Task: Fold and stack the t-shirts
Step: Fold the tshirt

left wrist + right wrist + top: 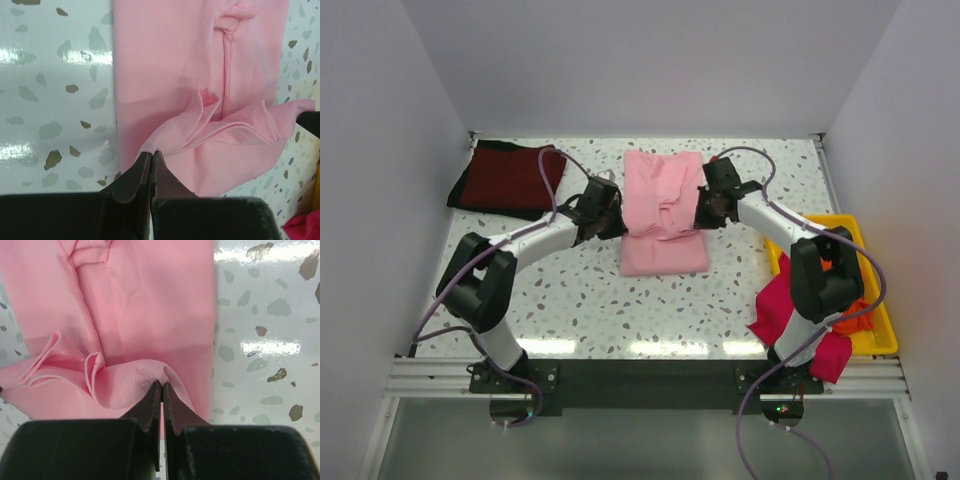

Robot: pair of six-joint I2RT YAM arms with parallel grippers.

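Observation:
The pale pink t-shirt [663,250] lies in a long strip in the middle of the table, with its middle part lifted and bunched. My left gripper [612,216] [151,153] is shut on the pink shirt's [175,60] left edge. At the shirt's right edge, my right gripper [704,210] [162,383] is shut on a fold of the same pink cloth [150,300]. Between the two grips the fabric hangs in loose pleats. A dark maroon t-shirt [510,176] lies folded at the back left, with black cloth [460,190] showing under its edge.
A yellow tray [876,336] sits at the right edge behind the right arm. A magenta t-shirt [778,306] spills from it over the table's front edge. Orange cloth [858,318] lies in the tray. White walls close in the left, back and right sides.

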